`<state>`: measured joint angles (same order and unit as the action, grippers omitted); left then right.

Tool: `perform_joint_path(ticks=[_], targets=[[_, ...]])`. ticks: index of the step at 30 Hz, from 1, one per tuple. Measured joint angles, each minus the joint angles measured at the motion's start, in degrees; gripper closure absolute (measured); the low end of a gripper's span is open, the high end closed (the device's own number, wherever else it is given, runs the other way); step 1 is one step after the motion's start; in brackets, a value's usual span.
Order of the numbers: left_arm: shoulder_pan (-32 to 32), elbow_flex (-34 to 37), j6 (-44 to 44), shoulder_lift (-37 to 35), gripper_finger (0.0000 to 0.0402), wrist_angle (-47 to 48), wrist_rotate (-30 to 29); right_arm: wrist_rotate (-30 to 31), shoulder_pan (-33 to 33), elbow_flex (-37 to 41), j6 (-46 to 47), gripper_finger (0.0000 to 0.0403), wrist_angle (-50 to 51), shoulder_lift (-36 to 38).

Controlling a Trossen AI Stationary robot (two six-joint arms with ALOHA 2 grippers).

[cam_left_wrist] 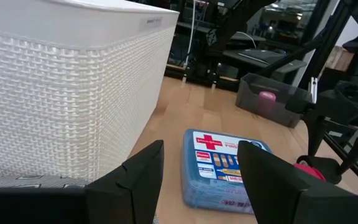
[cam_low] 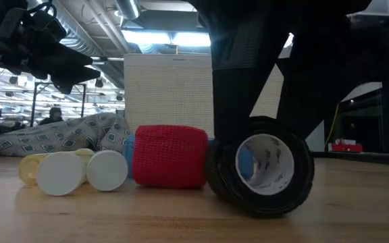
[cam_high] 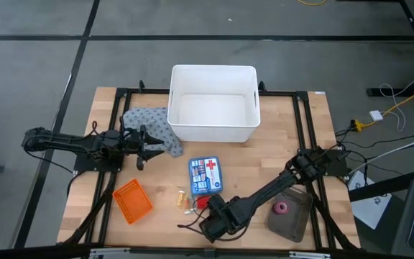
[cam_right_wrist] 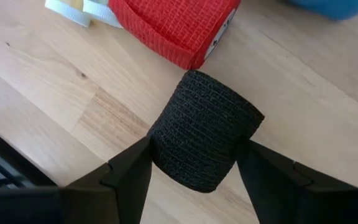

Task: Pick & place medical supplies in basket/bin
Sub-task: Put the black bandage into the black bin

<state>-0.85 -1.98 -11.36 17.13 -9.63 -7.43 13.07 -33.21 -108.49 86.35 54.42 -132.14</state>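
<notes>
A robotics lab or workshop: beyond the wooden table (cam_high: 307,144) lie grey concrete floor (cam_high: 42,72), exposed ceiling ducts (cam_low: 107,40) with strip lights, and trailing cables (cam_high: 394,108).

Light wooden table (cam_high: 304,137) with black frame rails. Directly on it: white bin (cam_high: 213,103), grey speckled cloth (cam_high: 149,127), blue first-aid box (cam_high: 205,176), orange basket (cam_high: 132,201), yellowish vials (cam_low: 73,171), red tape roll (cam_low: 169,156), black tape roll (cam_right_wrist: 204,130), dark grey tray (cam_high: 292,219).

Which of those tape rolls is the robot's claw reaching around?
The black roll: it sits between the right gripper's fingers. The red roll lies just beyond; the pink roll is in a grey tray.
</notes>
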Motion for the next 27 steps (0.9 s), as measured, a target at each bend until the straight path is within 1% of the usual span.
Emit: perform_joint_path(ticks=[3,10,13,17,19,23,27], targets=[[0.01,0.0,-0.01,-0.01,0.0201,0.0,0.01,0.46,0.0,0.02,-0.24,0.019,-0.23,0.0],[0.01,0.0,0.01,-0.01,0.0201,0.0,0.01,1.09,-0.07,0.07,-1.31,0.0253,-1.32,0.02],[0.01,0.0,0.03,0.0,0.0201,-0.02,0.01,1.26,-0.04,-0.16,-1.36,0.027,-1.36,0.04],[-0.01,0.0,0.05,0.01,0.0201,-0.02,0.01,1.98,0.06,-2.62,-3.36,0.028,-0.49,-0.42],[-0.01,0.0,0.08,0.01,0.0201,-0.24,0.01,3.33,0.22,-4.55,-4.55,0.0281,0.35,-0.71],[-0.01,-0.02,0.08,0.01,0.0201,-0.87,0.03,4.4,0.29,-10.09,-6.58,0.0283,5.94,-0.61],[0.01,-0.02,0.08,0.01,0.0201,-0.87,0.03,4.78,-0.29,-16.51,-6.58,0.0283,15.81,-0.61]])
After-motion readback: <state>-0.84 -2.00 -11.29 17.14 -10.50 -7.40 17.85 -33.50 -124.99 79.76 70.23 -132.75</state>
